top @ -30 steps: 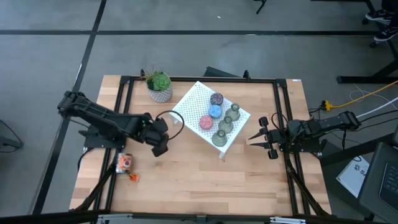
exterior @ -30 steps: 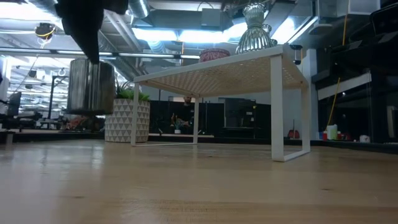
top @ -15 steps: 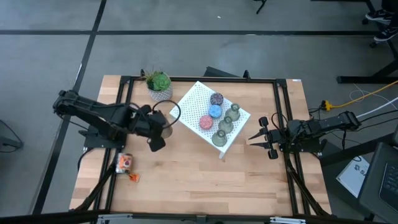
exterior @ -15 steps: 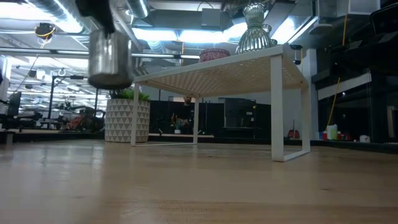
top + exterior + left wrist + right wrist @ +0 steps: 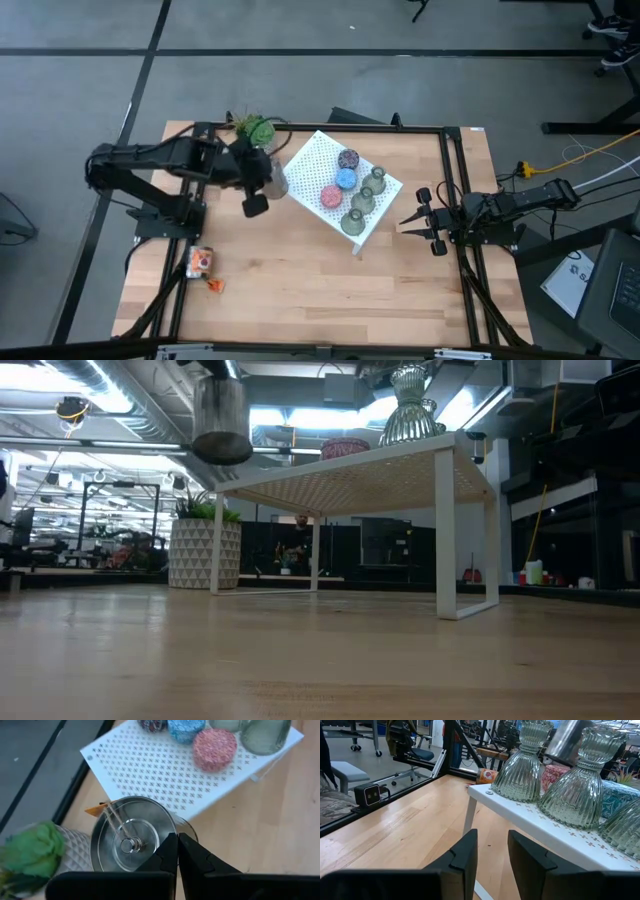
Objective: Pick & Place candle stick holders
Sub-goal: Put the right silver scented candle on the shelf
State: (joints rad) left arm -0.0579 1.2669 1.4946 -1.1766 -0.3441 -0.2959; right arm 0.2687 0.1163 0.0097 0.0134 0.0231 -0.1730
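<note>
The left gripper (image 5: 262, 186), clenched on the rim of a shiny silver cylindrical candle stick holder (image 5: 131, 837), holds it aloft beside the white perforated stand (image 5: 318, 162), while the right gripper (image 5: 418, 225) waits empty, fingers slightly parted, near the table's right edge.

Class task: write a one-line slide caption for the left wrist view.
Left gripper shut on the rim of a shiny silver candle stick holder, beside the white perforated stand.
</note>
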